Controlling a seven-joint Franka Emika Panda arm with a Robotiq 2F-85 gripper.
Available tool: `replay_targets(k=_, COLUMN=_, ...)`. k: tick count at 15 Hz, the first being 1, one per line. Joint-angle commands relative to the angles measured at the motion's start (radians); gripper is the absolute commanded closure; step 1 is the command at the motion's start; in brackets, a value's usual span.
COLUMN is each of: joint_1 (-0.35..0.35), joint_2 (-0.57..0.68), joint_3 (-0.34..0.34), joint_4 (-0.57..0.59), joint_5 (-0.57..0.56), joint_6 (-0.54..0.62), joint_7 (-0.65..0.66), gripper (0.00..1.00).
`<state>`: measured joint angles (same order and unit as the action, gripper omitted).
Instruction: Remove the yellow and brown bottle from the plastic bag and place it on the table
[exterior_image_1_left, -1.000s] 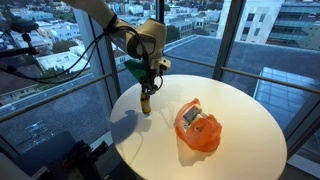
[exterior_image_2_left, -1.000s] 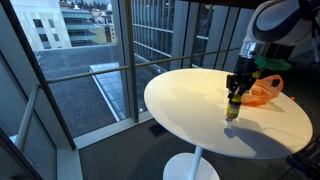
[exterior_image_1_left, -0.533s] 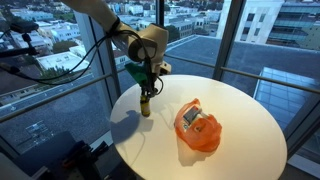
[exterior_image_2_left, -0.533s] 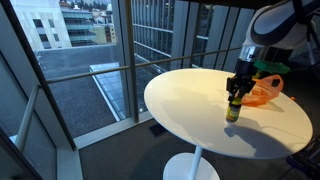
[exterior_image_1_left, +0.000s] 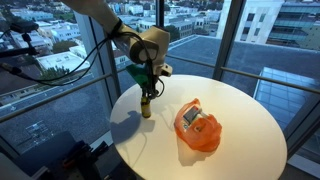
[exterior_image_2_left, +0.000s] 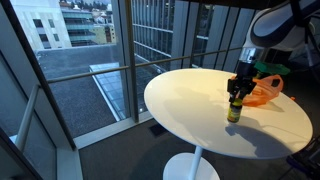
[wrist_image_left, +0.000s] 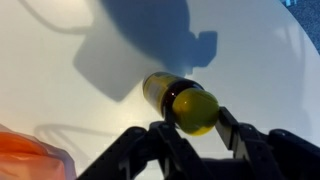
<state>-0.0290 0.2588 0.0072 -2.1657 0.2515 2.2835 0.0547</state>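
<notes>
Yellow-capped brown bottle (exterior_image_1_left: 146, 108) stands upright on the white bench (exterior_image_1_left: 240, 110), near its left edge in an exterior view. The jaws come down from above and are clamped on the bottle's top. Right of it, apart, lies the orange bag (exterior_image_1_left: 197, 128).

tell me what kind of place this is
Likely an upper-floor office or lab in a city: floor-to-ceiling windows, rooftops below outside, and a round white table.
</notes>
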Motion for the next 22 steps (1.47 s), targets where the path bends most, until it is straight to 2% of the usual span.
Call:
replay_targets(k=1, joint_1=-0.012, joint_2=0.0, joint_3=0.001, joint_4=0.011, joint_5=0.023, joint_6=0.003, joint_7=-0.031, gripper=0.31)
replay_targets(k=4, joint_1=-0.011, joint_2=-0.016, joint_3=-0.002, joint_4=0.005, joint_5=0.013, joint_6=0.003, joint_7=-0.031, gripper=0.06)
replay_targets(k=5, joint_1=-0.01, joint_2=-0.023, joint_3=-0.003, joint_4=0.002, joint_5=0.008, joint_6=0.001, joint_7=-0.029, gripper=0.01)
replay_targets(k=11, joint_1=0.005, joint_2=-0.07, joint_3=-0.022, joint_4=-0.005, joint_5=-0.07, joint_6=-0.016, joint_7=0.019, gripper=0.0)
replay_targets(k=22, joint_1=0.002, joint_2=-0.201, joint_3=-0.068, joint_4=-0.06, joint_5=-0.314, joint_6=-0.043, joint_7=0.184, gripper=0.0)
